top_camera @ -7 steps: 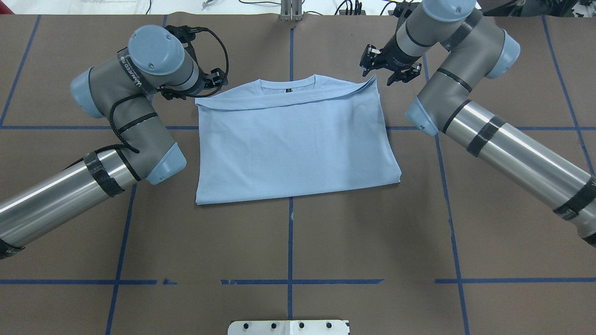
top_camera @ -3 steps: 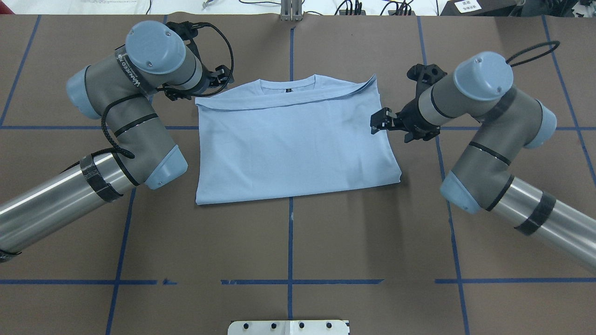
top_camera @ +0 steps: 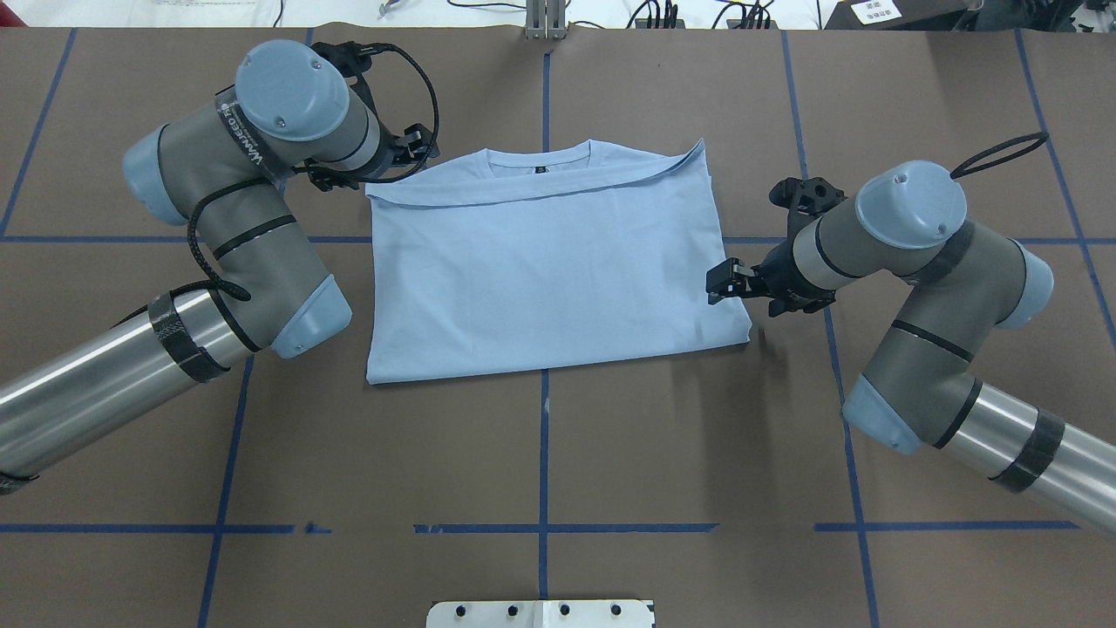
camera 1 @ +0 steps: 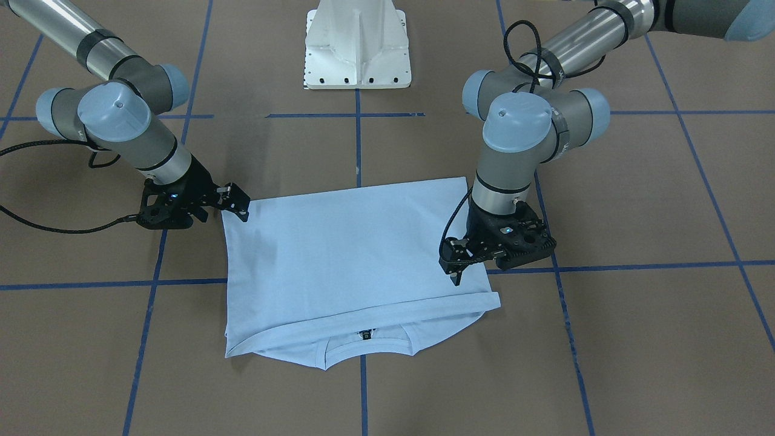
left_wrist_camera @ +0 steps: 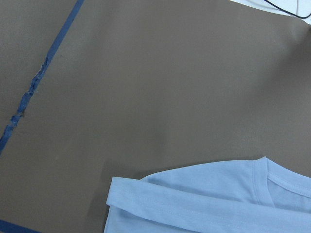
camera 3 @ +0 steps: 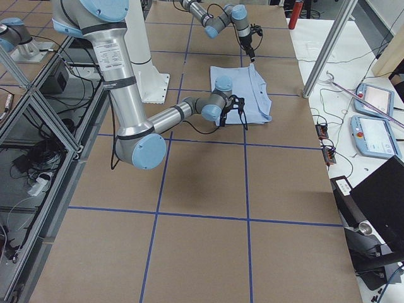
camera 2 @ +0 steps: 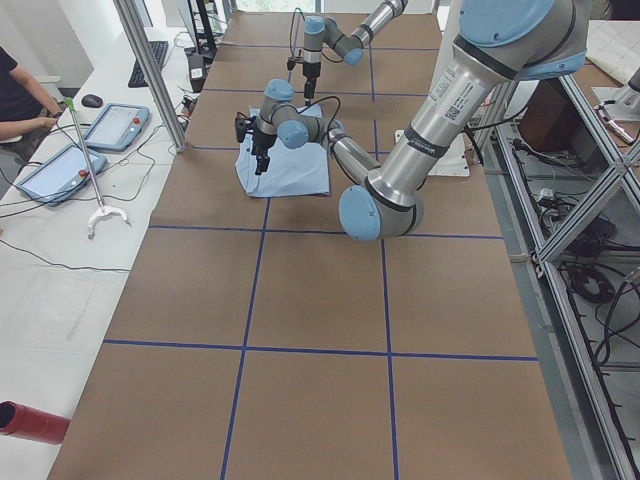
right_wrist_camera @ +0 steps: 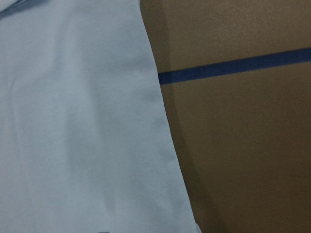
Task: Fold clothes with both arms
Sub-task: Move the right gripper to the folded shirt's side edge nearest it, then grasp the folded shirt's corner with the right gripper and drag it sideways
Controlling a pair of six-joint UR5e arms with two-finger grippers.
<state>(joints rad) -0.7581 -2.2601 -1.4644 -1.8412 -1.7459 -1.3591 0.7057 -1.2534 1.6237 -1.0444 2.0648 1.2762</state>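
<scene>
The light blue T-shirt [top_camera: 549, 262] lies folded flat at the table's middle, collar and label at the far edge [camera 1: 366, 334]. Its print is hidden. My left gripper [top_camera: 417, 148] hovers at the shirt's far left corner, looks open and holds nothing; in the front view it [camera 1: 453, 269] is just above the folded hem. My right gripper [top_camera: 717, 283] looks open and empty at the shirt's right edge, close to its near right corner [camera 1: 237, 203]. The left wrist view shows the shirt's folded corner [left_wrist_camera: 204, 199]. The right wrist view shows its side edge [right_wrist_camera: 77, 121].
Blue tape lines [top_camera: 542, 453] grid the brown table. The white pedestal base [camera 1: 357, 42] stands at the robot's side. In the left side view a bench with tablets [camera 2: 115, 125] and an upright pole [camera 2: 150, 70] run along the left side.
My right arm swung from beyond the shirt's far right corner back along its right edge to near the near right corner. The left arm barely moved. The shirt has not shifted.
</scene>
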